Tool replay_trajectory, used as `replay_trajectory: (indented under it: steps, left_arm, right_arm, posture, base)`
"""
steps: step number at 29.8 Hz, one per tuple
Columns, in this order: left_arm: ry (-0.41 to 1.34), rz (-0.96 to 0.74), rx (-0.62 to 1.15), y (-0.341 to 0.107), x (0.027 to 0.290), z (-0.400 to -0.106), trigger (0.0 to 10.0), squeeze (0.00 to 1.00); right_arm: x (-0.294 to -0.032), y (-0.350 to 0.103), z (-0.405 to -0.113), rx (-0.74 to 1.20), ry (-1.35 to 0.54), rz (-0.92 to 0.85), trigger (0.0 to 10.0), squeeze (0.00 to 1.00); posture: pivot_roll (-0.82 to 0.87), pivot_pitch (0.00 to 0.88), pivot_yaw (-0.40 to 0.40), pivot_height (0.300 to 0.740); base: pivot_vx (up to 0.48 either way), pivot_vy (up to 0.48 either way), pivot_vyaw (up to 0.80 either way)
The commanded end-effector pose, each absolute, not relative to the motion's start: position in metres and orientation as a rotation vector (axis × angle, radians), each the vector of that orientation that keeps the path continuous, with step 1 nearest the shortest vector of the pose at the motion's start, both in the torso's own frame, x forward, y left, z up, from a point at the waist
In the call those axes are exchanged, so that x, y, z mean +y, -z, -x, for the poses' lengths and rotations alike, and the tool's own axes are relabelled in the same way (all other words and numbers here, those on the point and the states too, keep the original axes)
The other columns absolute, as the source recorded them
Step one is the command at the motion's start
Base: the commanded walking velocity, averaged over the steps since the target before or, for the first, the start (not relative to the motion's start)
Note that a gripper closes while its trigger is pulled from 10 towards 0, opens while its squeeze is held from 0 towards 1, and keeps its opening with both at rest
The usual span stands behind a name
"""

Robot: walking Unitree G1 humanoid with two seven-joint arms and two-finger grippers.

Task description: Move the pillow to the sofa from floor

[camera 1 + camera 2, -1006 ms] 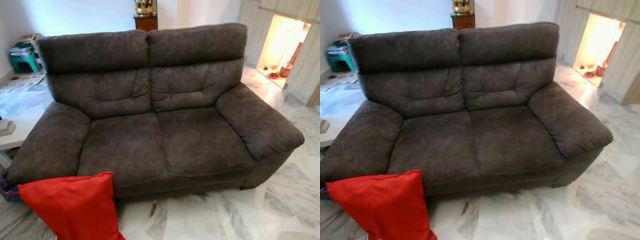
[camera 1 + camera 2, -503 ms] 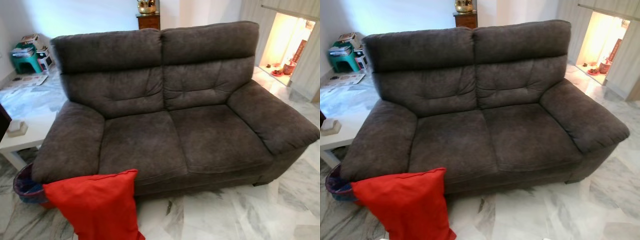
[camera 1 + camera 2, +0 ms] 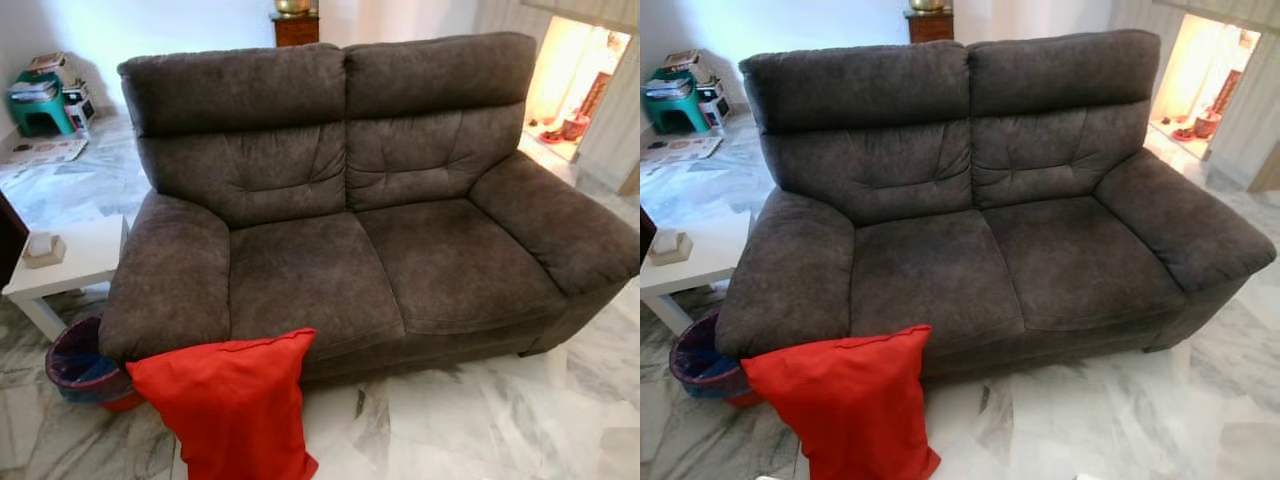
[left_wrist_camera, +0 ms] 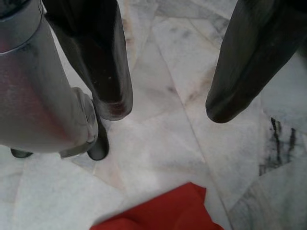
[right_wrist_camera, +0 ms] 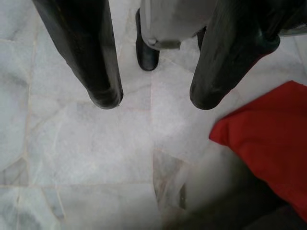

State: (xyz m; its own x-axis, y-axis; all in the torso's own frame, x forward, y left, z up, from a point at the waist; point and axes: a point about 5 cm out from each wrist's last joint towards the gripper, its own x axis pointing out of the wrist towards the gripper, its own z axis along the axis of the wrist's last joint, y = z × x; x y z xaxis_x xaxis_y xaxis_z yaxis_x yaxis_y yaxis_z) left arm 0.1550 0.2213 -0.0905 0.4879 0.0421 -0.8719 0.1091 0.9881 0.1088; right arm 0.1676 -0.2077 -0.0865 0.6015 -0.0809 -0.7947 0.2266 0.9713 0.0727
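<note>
One red pillow (image 3: 228, 405) stands on the marble floor (image 3: 470, 420), leaning against the front of the grey sofa (image 3: 370, 210) at its left armrest corner, beside a round bin (image 3: 78, 362). Left gripper (image 4: 165, 108) and right gripper (image 5: 151, 100): fingers spread wide, holding nothing, hanging above the floor near the pillow.

View swung left, white side table (image 3: 85, 262) and bin (image 3: 75, 362) now beside sofa (image 3: 350, 200)
</note>
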Motion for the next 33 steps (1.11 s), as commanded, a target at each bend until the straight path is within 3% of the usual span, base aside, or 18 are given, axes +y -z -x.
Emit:
replay_trajectory:
  steps: [1, 23, 33]
  left_arm:
    - [0.041, -0.158, 1.068, 0.0915, 0.2197, -0.1538, 10.0, 0.0]
    - [0.046, -0.157, 1.06, 0.0923, 0.2141, -0.1545, 10.0, 0.0]
    - [0.047, -0.166, 1.057, 0.0919, 0.2186, -0.1526, 10.0, 0.0]
  right_arm:
    - [-0.2077, 0.0869, -0.1662, 0.905, 0.183, -0.17, 10.0, 0.0]
    - [-0.2058, 0.0876, -0.1652, 0.907, 0.179, -0.173, 10.0, 0.0]
    - [-0.2068, 0.0871, -0.1651, 0.886, 0.204, -0.216, 10.0, 0.0]
  posture:
    - [-0.05, 0.018, 0.029, 0.74]
    - [-0.05, 0.0, 0.038, 0.74]
    - [-0.05, 0.0, 0.042, 0.74]
  base:
    - [0.0, 0.0, 0.8]
    - [0.0, 0.0, 0.79]
    - [0.0, 0.0, 0.0]
